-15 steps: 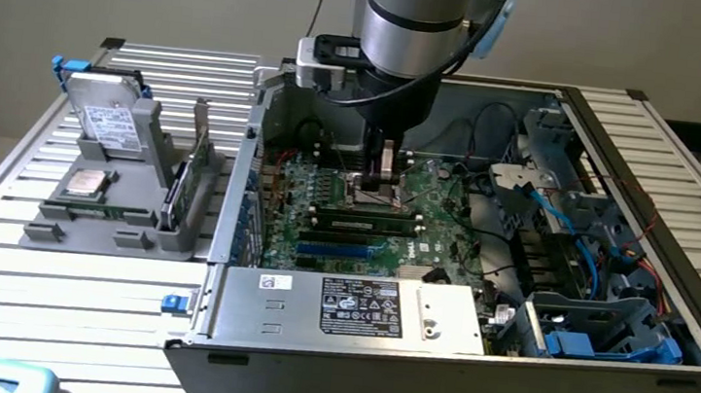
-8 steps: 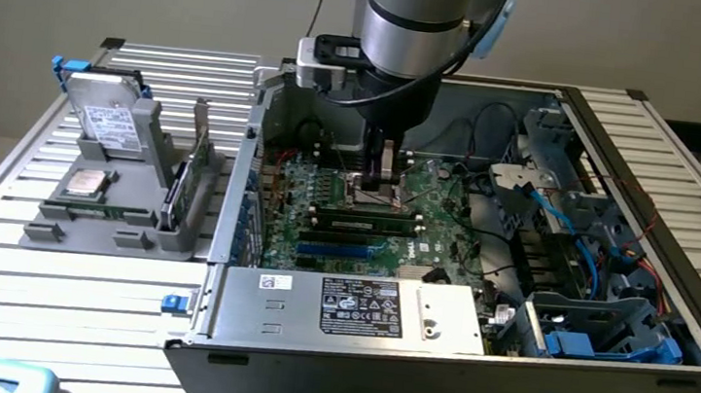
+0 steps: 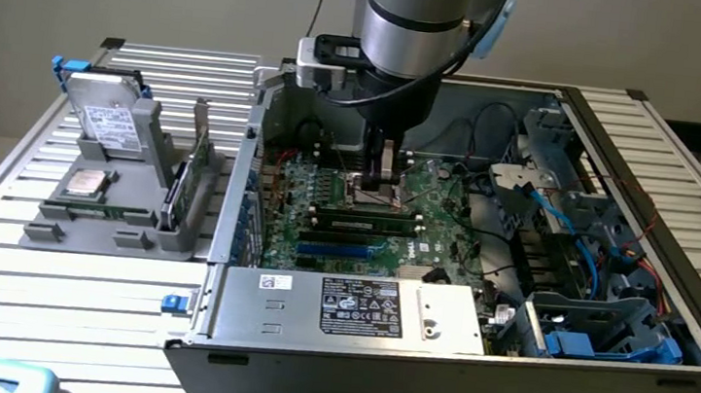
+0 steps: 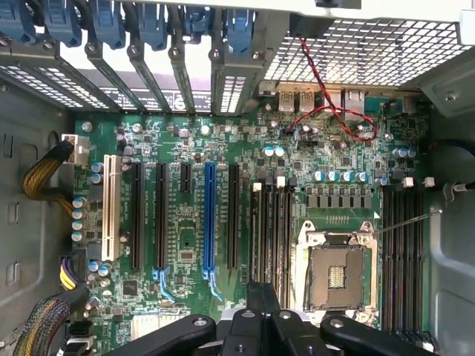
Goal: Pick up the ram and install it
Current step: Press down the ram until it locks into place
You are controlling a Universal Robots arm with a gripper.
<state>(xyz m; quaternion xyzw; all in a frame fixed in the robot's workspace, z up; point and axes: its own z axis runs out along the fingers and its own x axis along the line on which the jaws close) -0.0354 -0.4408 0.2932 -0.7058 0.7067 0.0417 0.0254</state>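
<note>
The pincer (image 3: 382,188) is hanging inside the open case (image 3: 437,372), low over the motherboard (image 4: 193,245) and right by the CPU socket (image 4: 334,271). Its fingers are pressing together and nothing is showing between them, so it is pinching nothing.

The ram (image 3: 365,223) is standing in the grey rack beside the case. Memory slots are lying beside the socket, on the side facing the exterior camera, and expansion slots (image 3: 345,250), black and blue, are running parallel to them farther from the socket.

The relation that matters is a long offset. From the pincer the ram is lying well off to the exterior view's left, outside the case. The two are looking far apart, and no contact is showing.

In the wrist view the shut pincer (image 4: 263,300) is overlapping the ends of the slot bank beside the socket, with the slots running lengthwise away from it. That is suggesting the arm is hovering over the bank and not the socket itself.

Beside the case, well away from the socket, the grey rack (image 3: 113,221) of parts is standing on the table (image 3: 5,258).
</note>
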